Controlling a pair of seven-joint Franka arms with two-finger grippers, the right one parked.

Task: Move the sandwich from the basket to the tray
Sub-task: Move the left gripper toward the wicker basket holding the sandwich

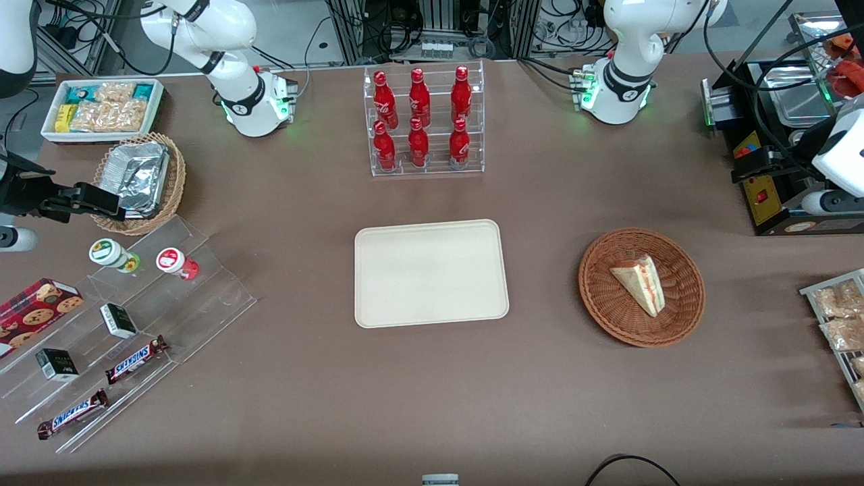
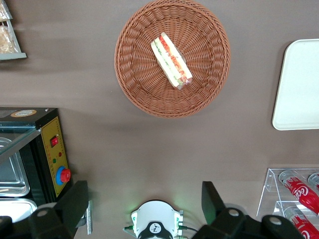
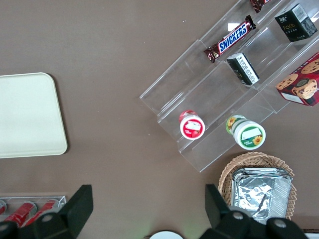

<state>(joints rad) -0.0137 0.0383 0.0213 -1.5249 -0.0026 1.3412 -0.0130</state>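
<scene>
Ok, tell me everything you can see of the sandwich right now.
The sandwich is a triangular wedge of pale bread, lying on its side in the reddish-brown wicker basket. Red, orange and green filling shows along its cut edge. It looks whole and touches only the basket's weave. The end effector hangs open well above the table, clear of it. The tray beside the basket holds nothing.

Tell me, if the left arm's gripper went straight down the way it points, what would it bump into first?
Probably bare table. The gripper, fingers open, points down between the arm's base and the basket holding the sandwich.
</scene>
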